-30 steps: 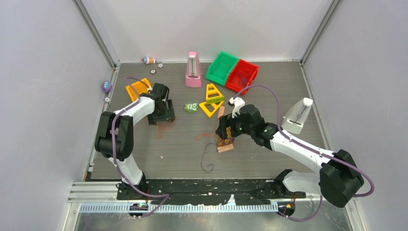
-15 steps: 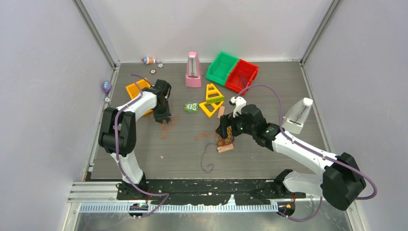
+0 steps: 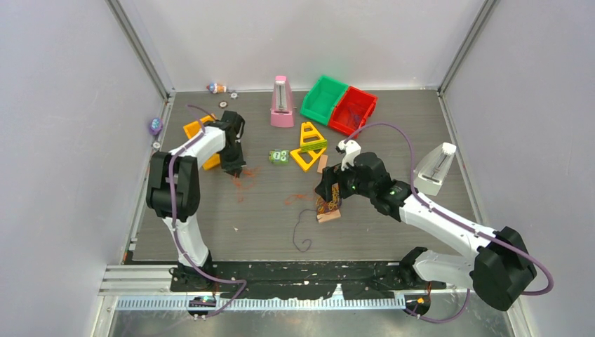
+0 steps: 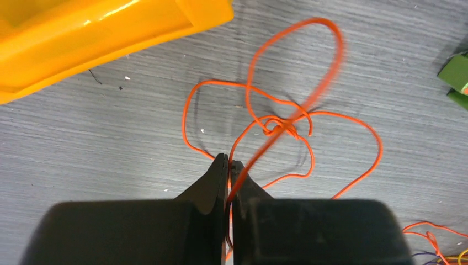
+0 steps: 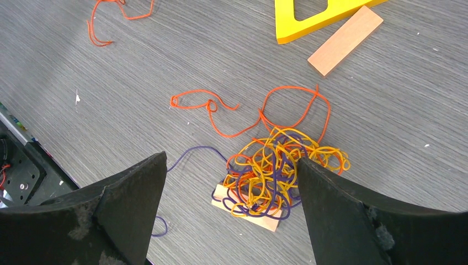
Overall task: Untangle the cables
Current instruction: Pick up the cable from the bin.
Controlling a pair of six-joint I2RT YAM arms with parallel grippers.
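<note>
The cables form a tangle (image 5: pixel 276 171) of yellow, orange and purple strands lying on a small wooden block (image 5: pixel 248 215), also seen at mid-table (image 3: pixel 328 205). My right gripper (image 5: pixel 230 160) hovers open over it, one finger on each side, touching nothing. A purple cable (image 3: pixel 302 232) trails from the tangle toward the near edge. A loose orange strand (image 5: pixel 209 105) lies beside the tangle. At the left, my left gripper (image 4: pixel 228 160) is shut on a separate knotted orange cable (image 4: pixel 287 128), which loops over the table in front of its fingertips (image 3: pixel 234 170).
An orange tray (image 4: pixel 83 33) lies just behind the left gripper. Further back stand a pink metronome (image 3: pixel 282 102), a green bin (image 3: pixel 324 98) and a red bin (image 3: pixel 353 110). Yellow triangles (image 3: pixel 309 147) and a wooden bar (image 5: pixel 345 40) lie near the tangle. A white metronome (image 3: pixel 435 168) is at the right.
My left gripper has closed on the orange cable and its arm has shifted slightly toward the back left. The right arm has barely moved and stays open.
</note>
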